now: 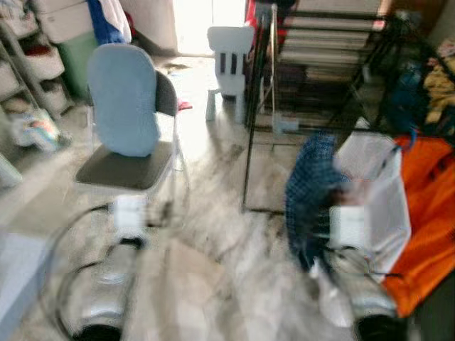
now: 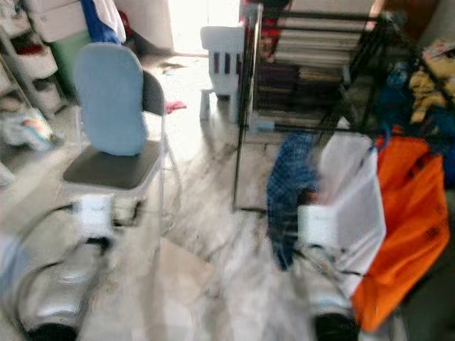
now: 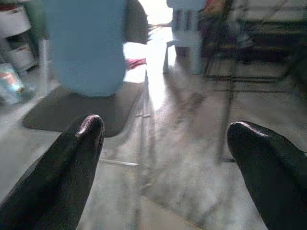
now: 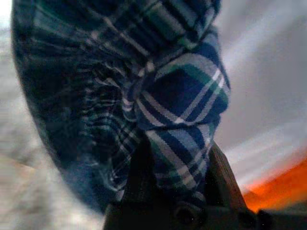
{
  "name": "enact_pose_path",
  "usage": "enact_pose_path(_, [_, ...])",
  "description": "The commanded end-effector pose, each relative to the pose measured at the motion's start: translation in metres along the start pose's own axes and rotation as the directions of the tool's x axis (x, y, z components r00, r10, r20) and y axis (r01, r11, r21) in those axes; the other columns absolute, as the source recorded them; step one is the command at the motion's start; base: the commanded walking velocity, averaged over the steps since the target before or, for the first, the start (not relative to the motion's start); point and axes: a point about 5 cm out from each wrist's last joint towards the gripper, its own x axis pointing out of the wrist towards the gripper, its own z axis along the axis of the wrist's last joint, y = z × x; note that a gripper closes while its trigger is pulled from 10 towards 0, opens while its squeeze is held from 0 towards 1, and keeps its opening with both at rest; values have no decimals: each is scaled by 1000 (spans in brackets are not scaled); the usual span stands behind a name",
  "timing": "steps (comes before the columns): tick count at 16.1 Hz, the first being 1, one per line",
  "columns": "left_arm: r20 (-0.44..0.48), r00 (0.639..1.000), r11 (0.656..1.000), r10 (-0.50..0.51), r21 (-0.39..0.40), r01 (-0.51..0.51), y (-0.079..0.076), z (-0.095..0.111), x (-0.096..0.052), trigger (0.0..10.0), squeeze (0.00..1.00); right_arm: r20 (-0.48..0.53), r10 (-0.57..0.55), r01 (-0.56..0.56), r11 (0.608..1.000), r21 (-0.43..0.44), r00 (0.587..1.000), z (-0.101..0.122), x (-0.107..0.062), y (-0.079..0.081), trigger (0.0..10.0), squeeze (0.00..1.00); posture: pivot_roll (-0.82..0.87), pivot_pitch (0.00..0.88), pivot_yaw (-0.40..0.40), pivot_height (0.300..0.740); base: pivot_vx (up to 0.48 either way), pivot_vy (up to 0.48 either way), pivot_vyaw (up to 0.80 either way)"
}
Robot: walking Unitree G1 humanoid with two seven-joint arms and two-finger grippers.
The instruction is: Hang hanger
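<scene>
I'm looking over a blurred marble floor (image 1: 213,213) in a cluttered room, the head views smeared as if the rig is walking. Ahead of my left gripper (image 3: 163,158) stands a folding chair (image 1: 128,135) with a blue cushion, and a white stool (image 1: 229,60) sits farther off. A black rack (image 1: 320,64) stands ahead of my right gripper (image 4: 177,172), across the floor from the chair. The left one is spread wide and empty, its fingertips (image 3: 88,132) well apart over bare floor. The right one is clamped on plaid cloth (image 4: 177,120); the fabric bunches between its fingers and hangs just in front of it, with white cloth (image 1: 377,192) and orange cloth (image 1: 426,213) beside it on the outer side. I cannot make out a hanger itself; I judge it is buried under those garments, at or just above the grip. I take this to be the carry step: the load is in hand and not yet hung. Next I'd need to close on the rack, raise the right arm, and find the hook before setting it over a bar.
</scene>
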Motion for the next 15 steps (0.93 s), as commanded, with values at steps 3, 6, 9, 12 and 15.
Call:
enact_pose_path(3, [7,1000,1000,-23,-21,23,-10,3,3,10000,0,-4,-16,16,1000,-3,1000,0,3,-11,10000,0,-63,0,-10,740,445,0,0])
enact_pose_path(6, [9,1000,999,-29,-13,29,-11,3,2,10000,0,-7,-10,10,1000,-3,1000,-1,2,-9,10000,0,-60,0,-8,740,417,0,0])
enact_pose_path(9, [4,999,999,-35,-10,35,-11,2,1,10000,0,-8,-8,8,1000,-2,1000,-1,2,-9,10000,0,-61,0,-6,740,416,0,0])
enact_pose_path(12, [2,999,999,-41,-7,41,-12,2,1,10000,0,-12,-12,12,1000,-2,1000,-2,2,-9,10000,0,-62,0,-5,740,417,0,0])
enact_pose_path(15, [-7,999,999,-46,-16,46,-13,1,2,10000,0,-14,-4,4,1000,8,1000,-1,3,-8,10000,0,-60,0,-5,740,400,175,0])
